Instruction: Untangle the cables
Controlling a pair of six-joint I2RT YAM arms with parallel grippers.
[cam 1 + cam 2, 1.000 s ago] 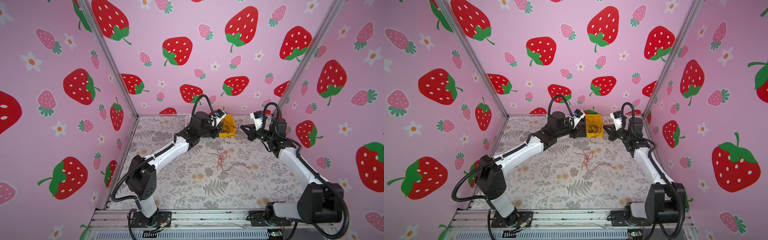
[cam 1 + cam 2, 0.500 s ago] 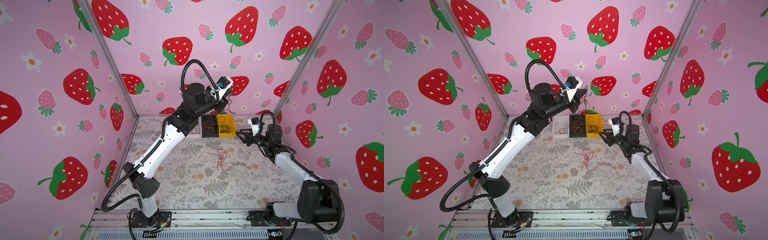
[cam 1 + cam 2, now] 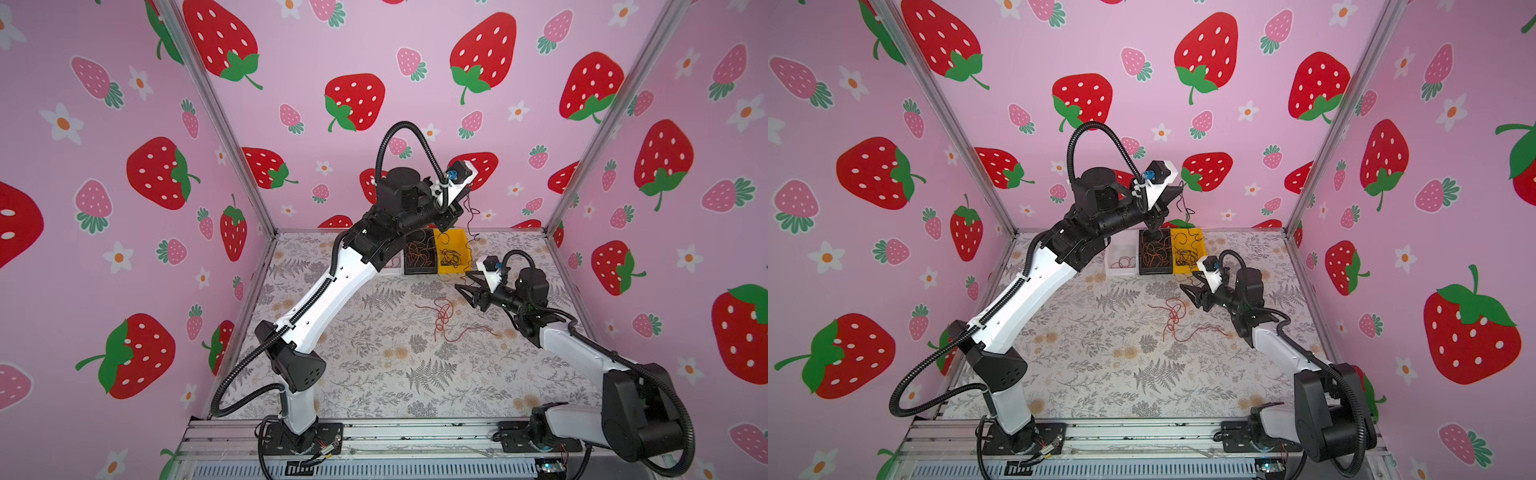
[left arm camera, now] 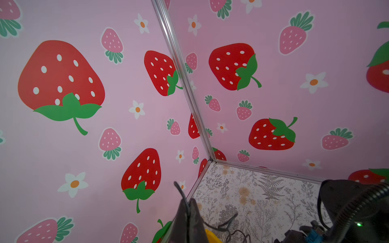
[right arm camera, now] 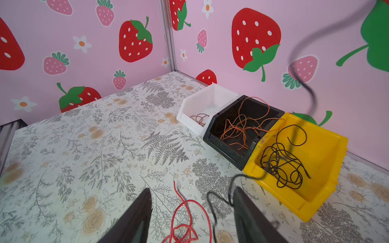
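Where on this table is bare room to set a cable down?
Bare: the front strip of the table between the front rail and the red cables; also the back-left corner beside the white bin. Crowded: by the yellow bin and right gripper.

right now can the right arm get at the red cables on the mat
Probably yes: the right gripper hangs open and low, the red cables lying just ahead of it. Only a thin black cable held by the left gripper trails across that gap.
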